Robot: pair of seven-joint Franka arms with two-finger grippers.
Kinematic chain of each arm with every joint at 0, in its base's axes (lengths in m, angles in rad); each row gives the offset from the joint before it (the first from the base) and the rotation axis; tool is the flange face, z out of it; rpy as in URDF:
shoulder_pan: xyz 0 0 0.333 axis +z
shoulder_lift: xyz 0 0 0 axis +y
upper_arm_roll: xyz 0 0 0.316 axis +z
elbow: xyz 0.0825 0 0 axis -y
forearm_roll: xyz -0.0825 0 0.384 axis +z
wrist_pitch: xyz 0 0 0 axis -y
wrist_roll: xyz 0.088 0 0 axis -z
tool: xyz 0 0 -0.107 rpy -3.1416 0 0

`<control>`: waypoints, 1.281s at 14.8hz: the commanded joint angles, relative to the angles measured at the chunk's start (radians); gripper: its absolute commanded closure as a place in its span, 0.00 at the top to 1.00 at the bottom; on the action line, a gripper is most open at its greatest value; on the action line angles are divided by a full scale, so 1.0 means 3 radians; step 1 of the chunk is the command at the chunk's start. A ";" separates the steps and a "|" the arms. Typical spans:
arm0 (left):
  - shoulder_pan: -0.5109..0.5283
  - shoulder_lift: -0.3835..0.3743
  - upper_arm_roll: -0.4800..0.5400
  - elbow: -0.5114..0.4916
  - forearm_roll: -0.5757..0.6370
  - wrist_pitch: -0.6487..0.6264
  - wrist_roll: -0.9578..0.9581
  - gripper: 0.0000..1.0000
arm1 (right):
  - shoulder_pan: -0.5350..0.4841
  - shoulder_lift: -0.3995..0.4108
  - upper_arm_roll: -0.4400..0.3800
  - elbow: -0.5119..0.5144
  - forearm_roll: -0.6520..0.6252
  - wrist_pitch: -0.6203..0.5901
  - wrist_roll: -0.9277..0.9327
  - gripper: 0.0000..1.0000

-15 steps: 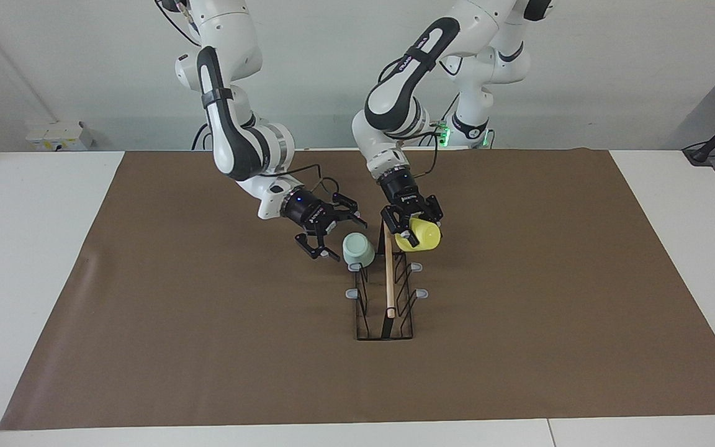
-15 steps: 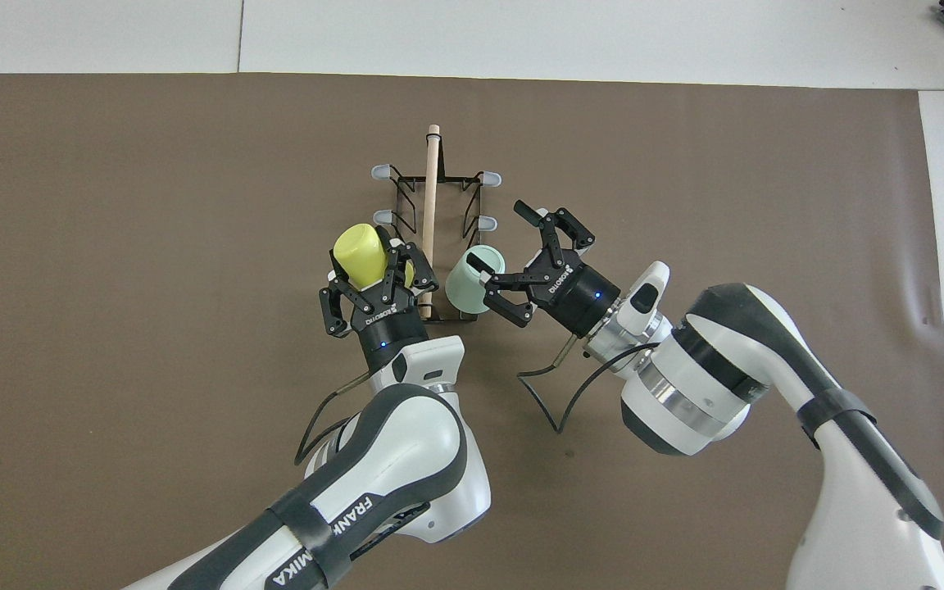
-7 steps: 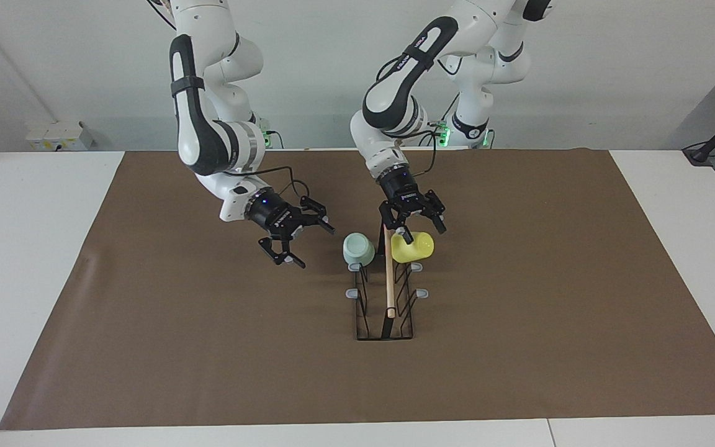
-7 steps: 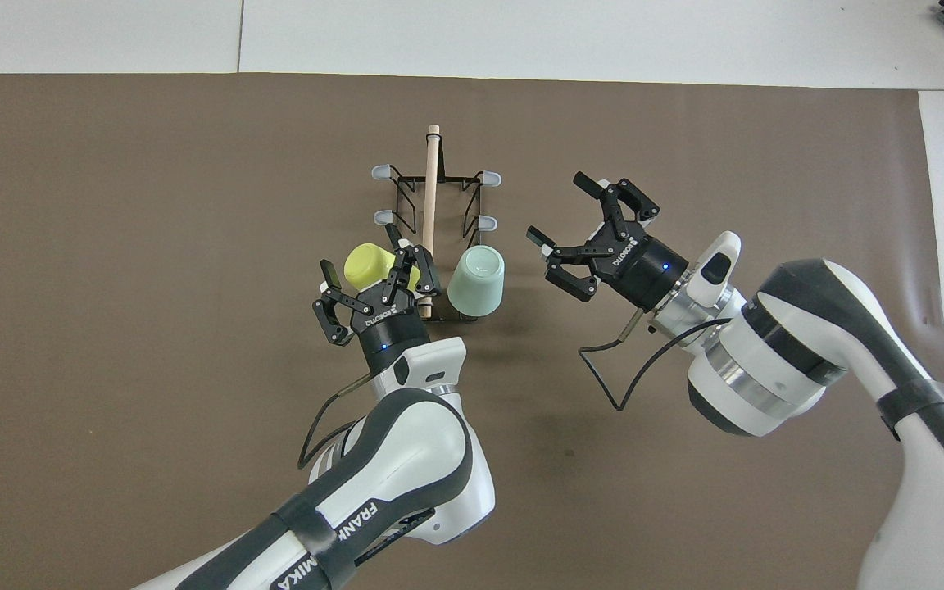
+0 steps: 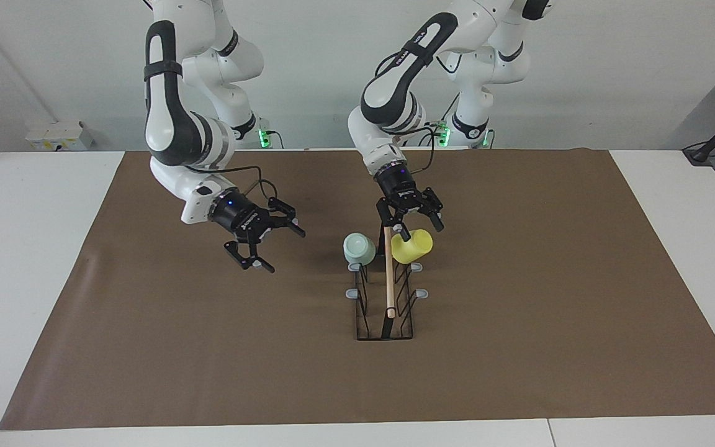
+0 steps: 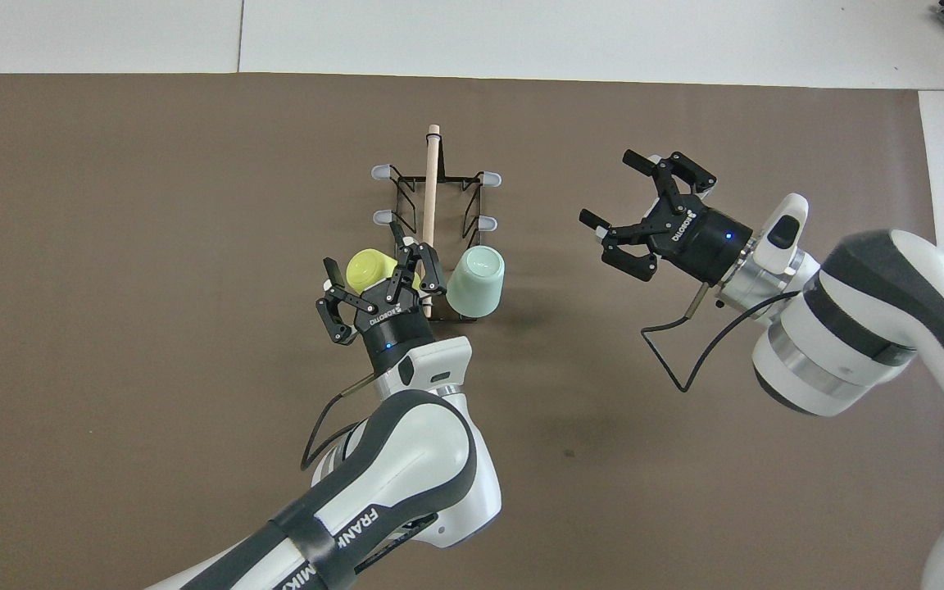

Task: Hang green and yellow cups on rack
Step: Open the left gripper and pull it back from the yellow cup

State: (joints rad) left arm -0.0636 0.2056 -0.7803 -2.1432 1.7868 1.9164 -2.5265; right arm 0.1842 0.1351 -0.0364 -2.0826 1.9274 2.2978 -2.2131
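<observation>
The left gripper (image 5: 411, 222), now spread and released, hangs just above the yellow cup (image 5: 413, 246) newly hung on the rack (image 5: 384, 310) beside the green cup (image 5: 358, 248), while the open, empty right gripper (image 5: 265, 243) has withdrawn, so both look hung.

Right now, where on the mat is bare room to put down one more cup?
Bare mat runs from the rack toward the mat's left edge. Crowded: the rack's robot end, with green cup, yellow cup and left gripper.

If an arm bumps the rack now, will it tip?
Probably easily: the rack is narrow, thin wire, likely light. The yellow cup and green cup hang at one end, so that end may tip first.
</observation>
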 commanded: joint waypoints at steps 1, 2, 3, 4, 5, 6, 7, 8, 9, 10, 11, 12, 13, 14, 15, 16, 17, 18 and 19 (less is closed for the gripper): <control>0.0038 -0.0128 0.0029 0.0113 -0.0299 0.0238 0.0372 1.00 | -0.0158 -0.0031 0.0029 0.0121 -0.0548 0.0036 0.0330 1.00; 0.0038 -0.0153 0.0044 0.0138 -0.0397 0.0274 0.0535 1.00 | -0.0204 -0.0031 0.0024 0.0167 -0.0793 0.0041 0.0468 1.00; 0.0043 -0.0174 0.0065 0.0164 -0.0464 0.0290 0.0689 1.00 | -0.0245 -0.0036 0.0024 0.0223 -0.1043 0.0041 0.0601 1.00; 0.0043 -0.0169 0.0100 0.0225 -0.0535 0.0356 0.0847 1.00 | -0.0291 -0.0036 0.0024 0.0279 -0.1268 0.0041 0.0739 1.00; 0.0043 -0.0179 0.0177 0.0302 -0.0647 0.0493 0.1021 1.00 | -0.0307 -0.0046 0.0019 0.0320 -0.1473 0.0041 0.0892 1.00; 0.0038 -0.0214 0.0268 0.0353 -0.0775 0.0616 0.1245 1.00 | -0.0317 -0.0061 0.0014 0.0366 -0.1678 0.0046 0.1045 1.00; 0.0038 -0.0250 0.0355 0.0399 -0.0923 0.0744 0.1521 1.00 | -0.0317 -0.0072 0.0009 0.0387 -0.1902 0.0056 0.1219 1.00; 0.0038 -0.0281 0.0447 0.0460 -0.1102 0.0856 0.1782 1.00 | -0.0317 -0.0077 0.0004 0.0402 -0.2107 0.0087 0.1398 1.00; 0.0033 -0.0296 0.0555 0.0506 -0.1260 0.0964 0.2038 1.00 | -0.0312 -0.0107 0.0004 0.0438 -0.2302 0.0138 0.1541 1.00; 0.0033 -0.0312 0.0647 0.0558 -0.1409 0.1066 0.2278 1.00 | -0.0312 -0.0128 0.0004 0.0453 -0.2516 0.0209 0.1690 1.00; 0.0033 -0.0317 0.0734 0.0614 -0.1557 0.1168 0.2529 1.00 | -0.0312 -0.0153 0.0004 0.0458 -0.2731 0.0245 0.1858 1.00; 0.0028 -0.0317 0.0841 0.0645 -0.1720 0.1271 0.2820 1.00 | -0.0312 -0.0169 -0.0001 0.0464 -0.2936 0.0266 0.2022 1.00; 0.0018 -0.0332 0.0943 0.0696 -0.1925 0.1368 0.3152 1.00 | -0.0312 -0.0194 -0.0006 0.0464 -0.3165 0.0291 0.2196 1.00; 0.0013 -0.0363 0.1041 0.0757 -0.2175 0.1445 0.3494 1.00 | -0.0317 -0.0220 -0.0012 0.0464 -0.3436 0.0332 0.2375 1.00; 0.0013 -0.0383 0.1143 0.0798 -0.2456 0.1501 0.3887 1.00 | -0.0317 -0.0245 -0.0012 0.0464 -0.3712 0.0368 0.2569 1.00; 0.0018 -0.0424 0.1230 0.0834 -0.2757 0.1537 0.4281 1.00 | -0.0343 -0.0266 -0.0012 0.0464 -0.4003 0.0389 0.2788 1.00; 0.0018 -0.0475 0.1327 0.0870 -0.3084 0.1553 0.4705 1.00 | -0.0348 -0.0291 -0.0012 0.0464 -0.4300 0.0424 0.3033 1.00; 0.0013 -0.0541 0.1434 0.0890 -0.3452 0.1553 0.5134 1.00 | -0.0348 -0.0302 -0.0017 0.0464 -0.4561 0.0455 0.3279 1.00; 0.0013 -0.0623 0.1526 0.0916 -0.3845 0.1543 0.5594 1.00 | -0.0353 -0.0307 -0.0017 0.0464 -0.4822 0.0455 0.3560 1.00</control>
State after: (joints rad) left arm -0.0556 0.0756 -0.3737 -1.8682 0.8065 2.3647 -1.0758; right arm 0.0870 0.0599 -0.0427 -1.9359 0.6100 2.4223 -1.2792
